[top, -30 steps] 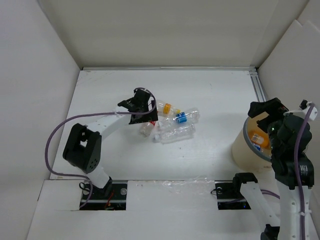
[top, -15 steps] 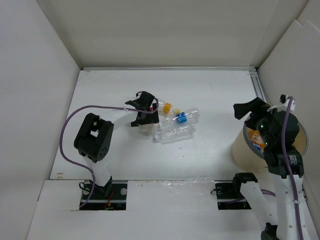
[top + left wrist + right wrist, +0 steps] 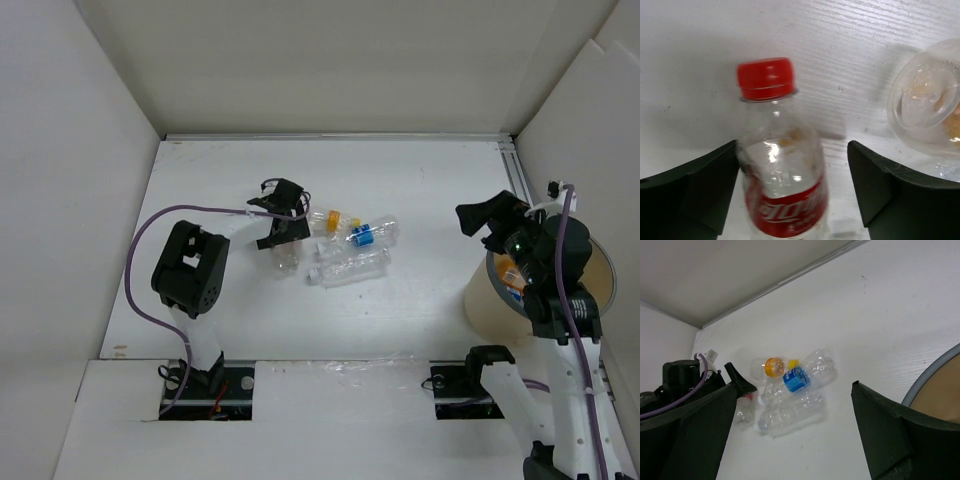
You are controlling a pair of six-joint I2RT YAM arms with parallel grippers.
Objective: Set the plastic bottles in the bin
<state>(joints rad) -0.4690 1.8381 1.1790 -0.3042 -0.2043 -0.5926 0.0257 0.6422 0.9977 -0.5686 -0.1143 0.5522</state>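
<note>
Now my left gripper [image 3: 792, 175] has dropped astride the red-capped cola bottle [image 3: 779, 150] left of the other bottles [image 3: 352, 250], jaws wide, nothing gripped, ready to grasp, while my open, empty right gripper [image 3: 485, 218] swings clear of the bin [image 3: 488, 300].

The gripper [image 3: 792, 150] stands wide around a red-capped bottle [image 3: 782, 185], cap toward 12 o'clock, with a clear bottle [image 3: 927, 110] at 2 o'clock.

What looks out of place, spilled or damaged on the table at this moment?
Nothing stands out. The red-label bottle lies on its side between the fingers of the open left gripper; three more bottles lie beside it, and an orange bottle is already in the bin. No spill shows.
</note>
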